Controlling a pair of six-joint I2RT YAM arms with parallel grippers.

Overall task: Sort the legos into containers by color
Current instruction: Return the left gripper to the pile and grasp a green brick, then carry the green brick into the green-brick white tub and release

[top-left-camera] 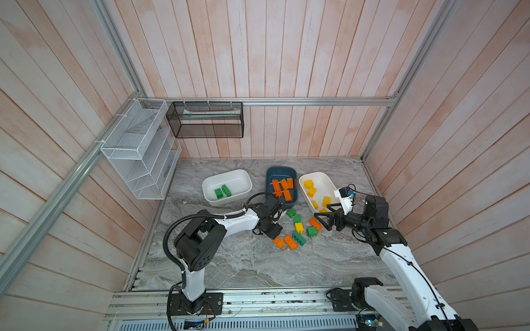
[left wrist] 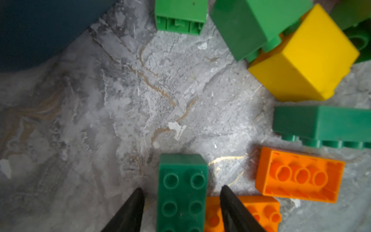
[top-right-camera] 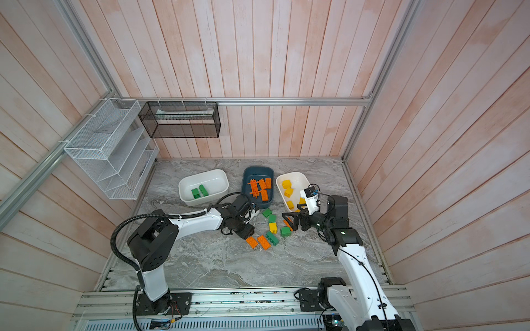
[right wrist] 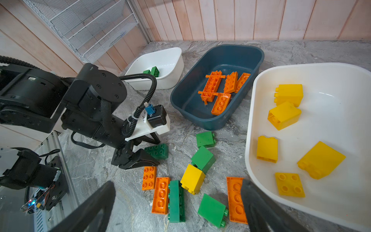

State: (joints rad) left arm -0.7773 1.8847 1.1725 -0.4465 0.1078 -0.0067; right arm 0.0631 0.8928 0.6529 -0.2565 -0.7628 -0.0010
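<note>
On the grey marbled tabletop point(top-left-camera: 229, 263), three tubs stand in a row at the far side. The left white tub point(top-left-camera: 238, 180) holds two green bricks point(top-left-camera: 222, 191). The teal tub point(top-left-camera: 279, 172), in the middle, holds four orange pieces point(top-left-camera: 282, 187). The right white tub point(top-left-camera: 321, 180) holds five yellow bricks point(right wrist: 284, 115).

My left arm reaches in low, just in front of the teal tub. My left pincer point(left wrist: 181, 187) stands apart, one finger on each side of a dark green brick point(left wrist: 182, 166) that lies studs up on the tabletop. A narrow gap shows between the brick and each finger, so nothing is clamped. My right pincer point(right wrist: 178, 181) is spread wide and holds nothing. It hangs over the loose pile beside the right white tub.

Loose bricks lie on the tabletop between my two pincers:
- a long orange brick point(right wrist: 235, 200), studs down, beside the right white tub;
- a long green brick point(right wrist: 176, 200) on its side, touching a second long orange brick point(right wrist: 160, 195);
- a short orange brick point(right wrist: 149, 177), studs up, next to the dark green brick;
- one yellow brick point(right wrist: 192, 178) against a green square brick point(right wrist: 202, 158);
- two more green square bricks point(right wrist: 204, 138), point(right wrist: 212, 210).
</note>
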